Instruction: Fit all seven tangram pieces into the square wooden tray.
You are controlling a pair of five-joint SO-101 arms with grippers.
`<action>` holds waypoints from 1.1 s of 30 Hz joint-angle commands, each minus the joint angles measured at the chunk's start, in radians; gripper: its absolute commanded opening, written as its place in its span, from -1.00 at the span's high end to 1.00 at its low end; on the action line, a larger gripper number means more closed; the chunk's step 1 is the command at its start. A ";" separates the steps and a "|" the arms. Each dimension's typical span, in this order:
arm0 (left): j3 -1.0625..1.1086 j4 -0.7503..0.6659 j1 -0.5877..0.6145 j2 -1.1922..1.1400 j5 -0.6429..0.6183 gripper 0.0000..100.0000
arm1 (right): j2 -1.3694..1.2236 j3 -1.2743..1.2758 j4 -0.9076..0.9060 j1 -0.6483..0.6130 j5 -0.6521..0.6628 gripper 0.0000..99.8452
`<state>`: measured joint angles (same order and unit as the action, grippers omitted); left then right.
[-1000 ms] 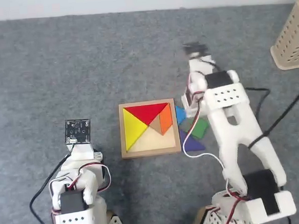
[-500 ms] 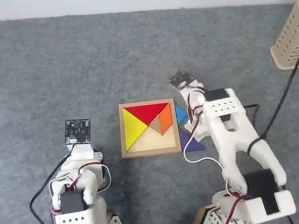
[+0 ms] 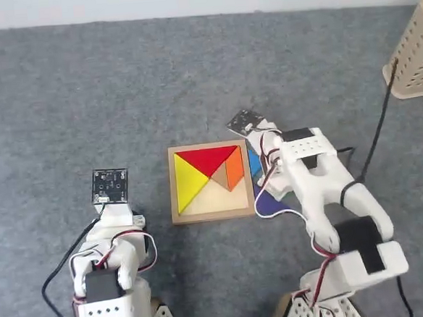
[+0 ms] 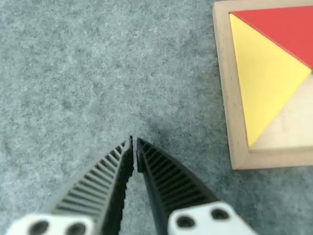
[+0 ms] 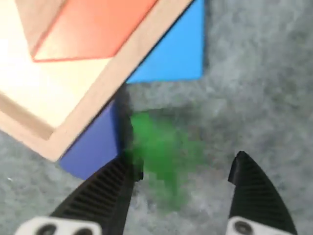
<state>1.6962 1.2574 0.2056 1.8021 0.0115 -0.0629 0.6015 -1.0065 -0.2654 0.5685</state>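
The counter (image 3: 119, 85) is covered with a grey, carpet-like cloth of rough texture. At its far right corner stands a beige basket (image 3: 416, 50) with small holes in its wall, partly cut by the edge. Behind the counter runs a pale wall (image 3: 186, 1).

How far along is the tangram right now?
Done: the red, yellow, orange and brown pieces sit in the tray. In hand: the right claw is open over the green piece. Left to place: green, light blue and dark blue, all outside the tray.
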 commanded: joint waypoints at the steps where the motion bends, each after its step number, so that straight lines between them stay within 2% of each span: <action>1: -0.012 0.005 0.006 0.015 -0.008 0.98 | -0.007 -0.008 0.019 0.007 0.012 0.43; 5: -0.012 0.005 0.006 0.015 -0.008 0.98 | -0.019 -0.008 0.018 0.007 0.012 0.46; 8: -0.012 0.005 0.006 0.015 -0.008 0.98 | -0.013 -0.008 0.016 0.012 0.008 0.67; 12: -0.012 0.005 0.006 0.015 -0.008 0.98 | -0.013 -0.035 0.010 0.013 -0.077 0.87; 19: -0.012 0.005 0.006 0.015 -0.008 0.98 | 0.058 -0.149 -0.143 0.015 -0.184 0.99; 22: -0.012 0.005 0.006 0.015 -0.008 0.98 | 0.139 -0.175 -0.199 0.007 -0.262 0.99; 26: -0.012 0.005 0.006 0.015 -0.008 0.98 | 0.246 -0.180 -0.251 0.002 -0.282 0.97; 29: -0.012 0.005 0.006 0.015 -0.008 0.98 | 0.295 -0.181 -0.291 -0.004 -0.304 0.83; 33: -0.012 0.005 0.006 0.015 -0.008 0.98 | 0.298 -0.196 -0.260 -0.039 -0.516 0.65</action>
<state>1.6962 1.2574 0.2056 1.8021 0.0115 0.1780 0.4741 -1.2797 -0.2700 0.1926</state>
